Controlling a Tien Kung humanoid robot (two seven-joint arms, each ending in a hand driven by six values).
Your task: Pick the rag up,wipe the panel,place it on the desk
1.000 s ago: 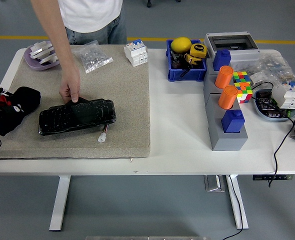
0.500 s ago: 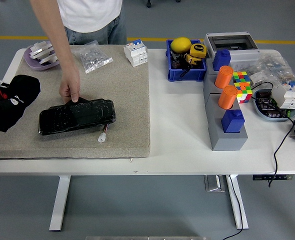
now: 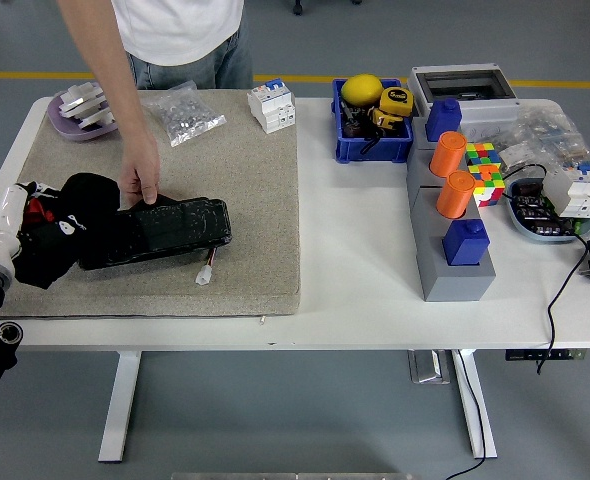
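Observation:
A glossy black panel (image 3: pixel 170 228) lies on the beige mat (image 3: pixel 250 200) at the table's left. A person at the far side presses a hand (image 3: pixel 140 180) on the panel's upper left edge. My left hand (image 3: pixel 33 215) comes in from the left edge, shut on a black rag (image 3: pixel 75 225). The rag rests over the panel's left end and hides it. My right arm does not show.
A small white connector (image 3: pixel 206 275) lies just below the panel. At the back stand a purple tray (image 3: pixel 78 113), a bag of screws (image 3: pixel 183 112), a white breaker (image 3: pixel 272 105) and a blue bin (image 3: pixel 372 140). A grey box with orange cylinders (image 3: pixel 453 255) stands at the right.
My left hand has carried the rag rightward from the mat's left edge onto the panel's left end. The person's hand has stayed on the panel.

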